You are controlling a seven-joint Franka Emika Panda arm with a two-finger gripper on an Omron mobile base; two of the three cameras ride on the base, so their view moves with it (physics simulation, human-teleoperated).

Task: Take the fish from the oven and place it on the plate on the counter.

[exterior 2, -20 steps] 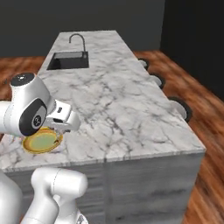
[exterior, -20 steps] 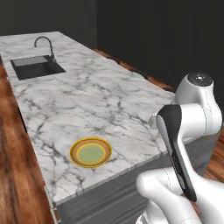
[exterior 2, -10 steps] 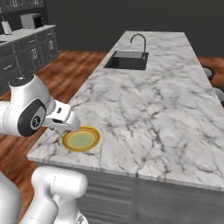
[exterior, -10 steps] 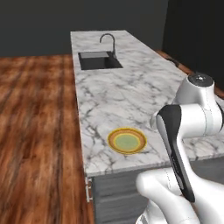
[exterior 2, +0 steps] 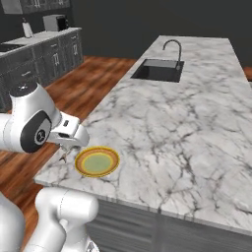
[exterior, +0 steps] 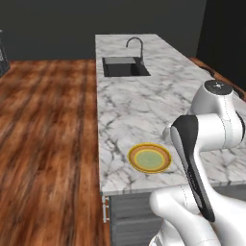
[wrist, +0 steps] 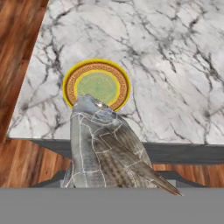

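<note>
1. Looking down from the left base view, the counter (exterior: pixel 144 110) runs from the upper middle to the lower right of the frame. The plate (exterior: pixel 149 158) lies near its lower edge, with the sink (exterior: pixel 125 67) and faucet (exterior: pixel 136 45) at the top. The white arm crosses the lower right, just beside the plate. Wooden floor covers the left half. Half a second ago the same counter lay at a slightly different angle; the whole picture has shifted, so the camera moved, not the things.
2. In the right base view the plate (exterior 2: pixel 96 161) sits at the lower left on the counter (exterior 2: pixel 187 128), just beside the arm's gripper. Dark cabinets (exterior 2: pixel 44 54) stand in the upper left.
3. In the hand view the fish (wrist: pixel 103 146) rises from the bottom centre, its head overlapping the near rim of the plate (wrist: pixel 97 84). It is held up at the gripper, whose fingertips are hidden, so how far it is open cannot be told.
</note>
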